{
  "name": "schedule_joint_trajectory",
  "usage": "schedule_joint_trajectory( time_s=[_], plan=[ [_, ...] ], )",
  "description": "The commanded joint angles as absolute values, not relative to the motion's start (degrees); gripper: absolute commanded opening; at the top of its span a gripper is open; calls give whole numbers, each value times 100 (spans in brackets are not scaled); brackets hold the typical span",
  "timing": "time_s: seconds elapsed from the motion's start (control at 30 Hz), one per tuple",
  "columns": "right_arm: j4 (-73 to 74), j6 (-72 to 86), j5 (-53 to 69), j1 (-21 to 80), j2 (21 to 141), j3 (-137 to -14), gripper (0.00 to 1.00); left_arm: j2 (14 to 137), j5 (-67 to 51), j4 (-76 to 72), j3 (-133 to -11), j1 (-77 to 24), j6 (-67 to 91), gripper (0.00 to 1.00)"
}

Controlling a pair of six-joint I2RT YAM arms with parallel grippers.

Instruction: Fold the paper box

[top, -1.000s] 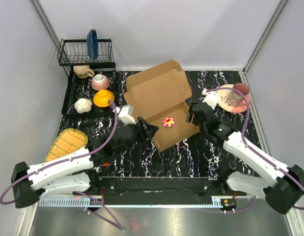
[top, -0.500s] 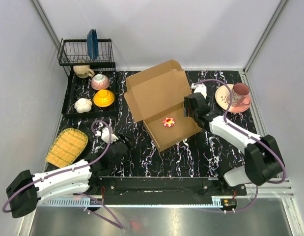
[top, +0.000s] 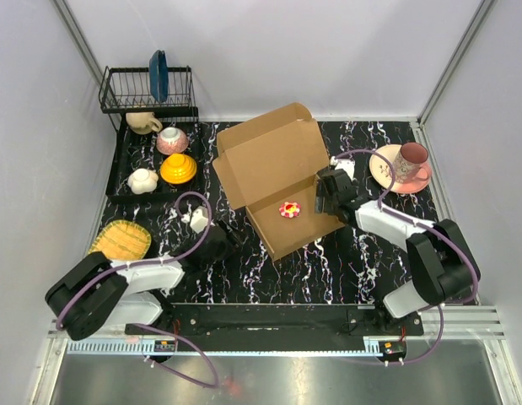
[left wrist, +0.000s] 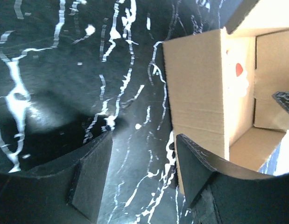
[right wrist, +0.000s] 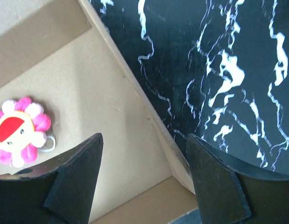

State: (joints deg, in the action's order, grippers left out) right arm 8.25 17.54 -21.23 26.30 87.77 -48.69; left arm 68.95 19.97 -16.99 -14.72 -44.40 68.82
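Observation:
The paper box (top: 273, 169) is brown cardboard, open, with its lid standing up at the back. A pink flower toy (top: 289, 208) lies on its floor. My left gripper (top: 230, 243) is open and empty, low over the table just left of the box's front corner; the box wall (left wrist: 195, 88) shows ahead on the right in the left wrist view. My right gripper (top: 325, 197) is open at the box's right wall. In the right wrist view its fingers (right wrist: 72, 175) straddle that wall (right wrist: 151, 119), one inside and one outside, with the toy (right wrist: 18, 130) at the left.
A black dish rack (top: 147, 89) with a blue plate stands at the back left, above a tray with cups and an orange bowl (top: 178, 169). A yellow woven basket (top: 119, 241) lies at the left. A pink cup on a saucer (top: 404, 162) sits at the back right.
My left arm has drawn back from the box's front left corner and now sits low beside it. My right gripper has moved in over the box's right wall.

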Motion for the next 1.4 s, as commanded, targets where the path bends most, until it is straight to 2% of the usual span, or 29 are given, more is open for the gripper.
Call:
schedule_joint_trajectory(
  time_s=[0.0, 0.27, 0.73, 0.87, 1.03, 1.13, 1.2, 1.23, 1.27, 1.37],
  plan=[
    [800, 2275, -1706, 2619, 8227, -4580, 77, 7530, 1240, -2575, -1880, -4237, 6654, 63],
    [738, 3040, -1152, 2654, 7472, -3789, 75, 8104, 729, -2865, -2083, -3578, 6715, 62],
    [501, 3841, -861, 3392, 6987, -3261, 76, 7023, 1230, -1144, -2495, -2505, 6003, 63],
    [930, 3762, -1325, 3393, 6488, -3357, 80, 6419, 1476, -502, -2803, -2225, 5618, 63],
    [1933, 3297, -2161, 3366, 5302, -4129, 84, 5810, 1723, 175, -3356, -1969, 5090, 65],
    [2074, 2761, -2399, 3016, 5378, -4841, 86, 5748, 1688, 150, -3813, -1855, 4642, 67],
    [1961, 2497, -2269, 2656, 5624, -5340, 85, 5906, 1304, 18, -4173, -1688, 4325, 73],
    [1864, 2444, -2094, 2158, 5912, -5466, 84, 6011, 1022, -156, -4323, -1592, 4246, 75],
    [1681, 2391, -1639, 1962, 6037, -5536, 84, 6264, 680, -254, -4655, -1365, 4045, 76],
    [408, 2233, -742, 1346, 6380, -5432, 83, 6992, -1067, -395, -5445, -820, 3754, 81]
  ],
)
